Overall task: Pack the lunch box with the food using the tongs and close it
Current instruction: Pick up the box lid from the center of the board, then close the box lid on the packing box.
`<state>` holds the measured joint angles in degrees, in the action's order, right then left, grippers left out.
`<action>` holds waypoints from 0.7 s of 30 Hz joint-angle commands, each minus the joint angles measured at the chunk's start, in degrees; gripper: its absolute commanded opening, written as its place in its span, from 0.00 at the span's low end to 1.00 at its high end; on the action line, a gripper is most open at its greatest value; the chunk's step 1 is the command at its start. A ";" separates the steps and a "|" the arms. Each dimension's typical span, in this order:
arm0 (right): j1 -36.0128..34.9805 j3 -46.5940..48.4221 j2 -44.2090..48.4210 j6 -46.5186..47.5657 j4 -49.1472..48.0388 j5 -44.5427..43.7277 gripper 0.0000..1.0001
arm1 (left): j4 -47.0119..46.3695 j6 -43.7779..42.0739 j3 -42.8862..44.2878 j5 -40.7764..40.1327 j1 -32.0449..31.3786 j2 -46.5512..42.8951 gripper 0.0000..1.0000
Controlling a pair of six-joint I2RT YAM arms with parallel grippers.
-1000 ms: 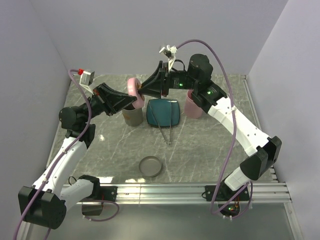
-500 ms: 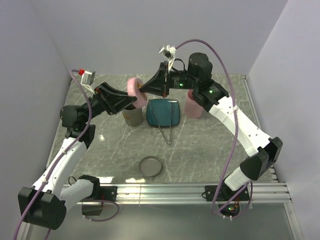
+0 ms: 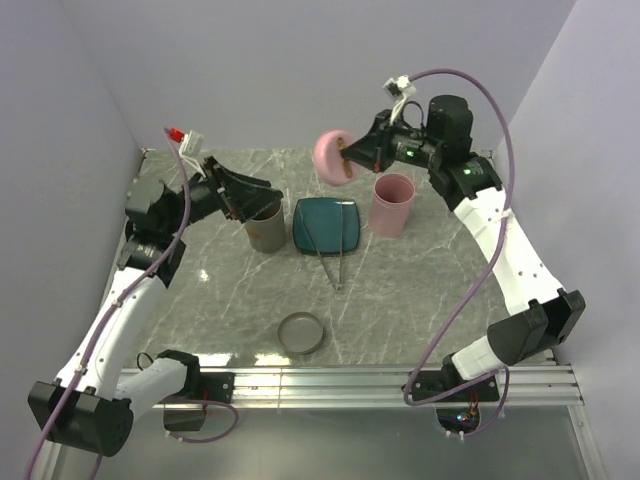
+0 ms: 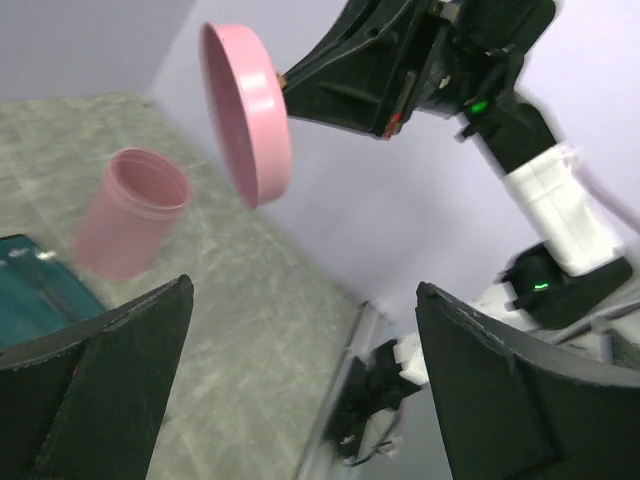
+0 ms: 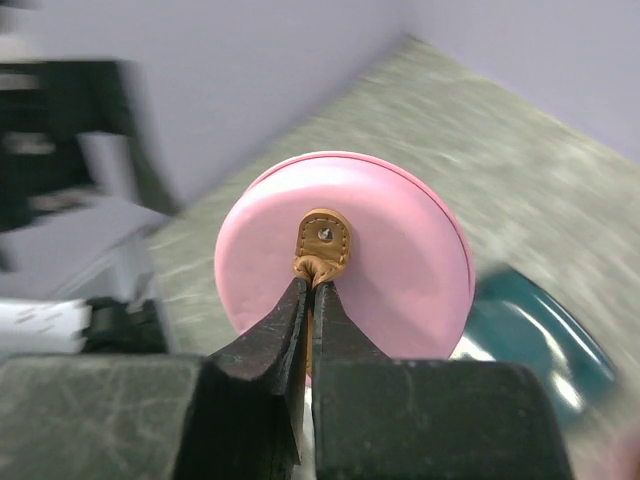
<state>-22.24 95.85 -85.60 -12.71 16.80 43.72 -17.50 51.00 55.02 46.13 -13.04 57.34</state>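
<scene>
Lid (image 3: 330,155) is up in the air, pink one, right gripper (image 3: 347,158) pinching its little brown tab (image 5: 322,243), jaws pressed together on it. Left gripper (image 3: 268,197) is spread wide, holding nothing, hovering near the grey cup (image 3: 265,235). Tongs (image 3: 331,266) lie untouched, half on the teal plate (image 3: 348,213), which sits between that cup and the open pink tub (image 3: 391,205).

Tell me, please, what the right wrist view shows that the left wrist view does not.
Only the right wrist view plainly shows the top face of the pink lid head-on, its brown tab pinched by the shut right end effector. Only the left wrist view shows the open pink cup standing upright, the right arm, and the left end effector spread open and empty. Both show the lid held in the air and part of the teal plate.
</scene>
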 commanded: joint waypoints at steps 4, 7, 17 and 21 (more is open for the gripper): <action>6.85 5.47 0.88 10.24 21.33 -17.51 0.00 | 34.50 -30.29 14.66 -7.08 0.29 3.92 0.99; 10.37 9.85 -3.24 12.18 29.32 -21.29 0.00 | 41.29 -38.75 19.32 -10.87 0.29 5.58 0.99; 13.98 22.62 -20.12 18.25 39.63 -29.22 0.00 | 49.05 -41.34 20.13 -18.09 0.38 7.18 0.99; 13.98 26.30 -24.25 18.51 40.50 -29.14 0.00 | 49.22 -41.34 18.81 -17.30 0.29 5.86 0.99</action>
<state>-8.25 117.01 -109.16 4.16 55.24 16.10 31.46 11.20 74.19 29.36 -12.80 65.54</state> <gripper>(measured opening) 0.024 0.994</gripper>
